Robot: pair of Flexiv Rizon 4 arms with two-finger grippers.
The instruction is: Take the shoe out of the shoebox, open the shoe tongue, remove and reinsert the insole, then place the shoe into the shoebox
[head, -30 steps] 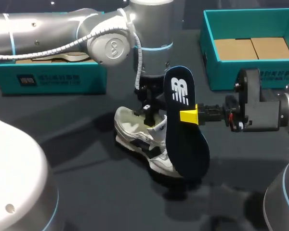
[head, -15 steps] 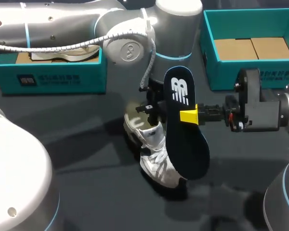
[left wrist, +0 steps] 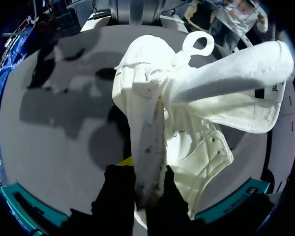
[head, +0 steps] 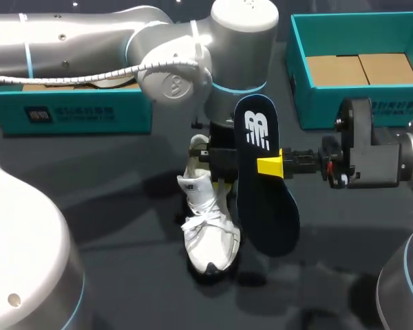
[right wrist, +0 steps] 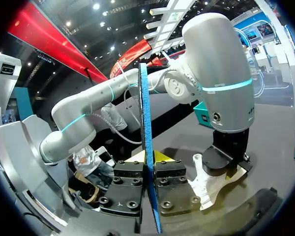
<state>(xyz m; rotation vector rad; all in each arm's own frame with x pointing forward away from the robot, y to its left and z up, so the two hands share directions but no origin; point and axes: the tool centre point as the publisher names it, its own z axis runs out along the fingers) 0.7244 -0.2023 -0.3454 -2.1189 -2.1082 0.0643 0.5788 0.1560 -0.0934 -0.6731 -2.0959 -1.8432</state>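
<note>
White shoe [head: 208, 230] toe-down, left pincer [left wrist: 146, 189] clamped on its collar. Right pincer [head: 270, 166] grips dark insole [head: 265, 199]. Left wrist view shows tongue [left wrist: 236, 83] folded open.

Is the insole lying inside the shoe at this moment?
No, the right gripper holds the dark insole upright in the air, beside the white shoe.

Our left end effector [head: 219, 173] grips the white shoe [head: 208, 234] by the side of its collar. Our right end effector [head: 270, 166] pinches the dark insole [head: 267, 210] just beside it.
</note>
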